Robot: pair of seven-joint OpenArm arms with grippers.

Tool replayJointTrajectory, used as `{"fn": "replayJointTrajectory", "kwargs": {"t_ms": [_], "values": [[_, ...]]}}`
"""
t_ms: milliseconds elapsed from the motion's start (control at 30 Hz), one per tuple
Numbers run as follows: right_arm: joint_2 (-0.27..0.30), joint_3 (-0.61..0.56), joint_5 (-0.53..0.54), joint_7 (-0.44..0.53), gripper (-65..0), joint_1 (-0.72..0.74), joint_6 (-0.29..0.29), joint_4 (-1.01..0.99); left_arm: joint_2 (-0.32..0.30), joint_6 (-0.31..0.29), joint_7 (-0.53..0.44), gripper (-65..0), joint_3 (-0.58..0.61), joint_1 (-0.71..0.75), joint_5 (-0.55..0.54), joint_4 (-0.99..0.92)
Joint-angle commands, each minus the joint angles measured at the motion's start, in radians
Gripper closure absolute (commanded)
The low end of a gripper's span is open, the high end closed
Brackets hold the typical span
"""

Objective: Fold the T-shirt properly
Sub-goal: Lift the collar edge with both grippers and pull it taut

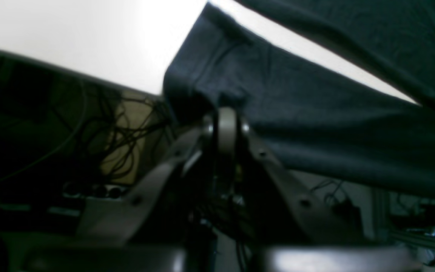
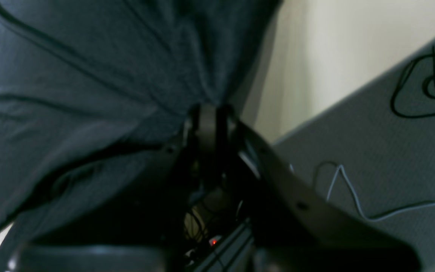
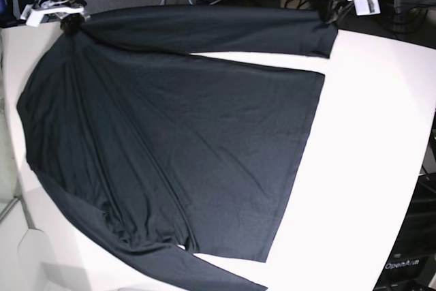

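While bare white table (image 3: 368, 134) lies open on the base view's right, we pinch the T-shirt (image 3: 177, 141) with left gripper (image 3: 332, 5) at the sleeve cuff and right gripper (image 3: 68, 20) at the shoulder, along the far edge.

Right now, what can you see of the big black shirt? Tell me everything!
The T-shirt is plain black, long-sleeved, thin and soft, with faint creases. It lies spread on the white table. One sleeve stretches along the far edge, pinched by the left gripper at the cuff and the right gripper at the shoulder.
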Motion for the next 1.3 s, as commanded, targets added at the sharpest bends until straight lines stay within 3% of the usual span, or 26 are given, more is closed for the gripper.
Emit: {"fn": "replayJointTrajectory", "kwargs": {"t_ms": [0, 367, 967, 1267], "values": [[0.008, 0.010, 0.007, 0.017, 0.0, -0.022, 0.010, 0.015, -0.006, -0.004, -0.024, 0.0, -0.016, 0.013, -0.021, 0.020], [-0.012, 0.010, 0.007, 0.019, 0.0, -0.016, 0.013, 0.084, -0.006, -0.004, -0.029, 0.0, -0.060, -0.006, -0.022, 0.054], [-0.012, 0.002, 0.001, 0.007, 0.0, 0.162, 0.010, 0.095, -0.006, -0.004, -0.021, 0.0, -0.054, -0.228, -0.021, 0.183], [-0.007, 0.002, 0.001, 0.007, 0.0, 0.246, 0.008, 0.026, -0.006, 0.007, -0.021, 0.0, 0.042, -0.365, -0.009, 0.131]]}}
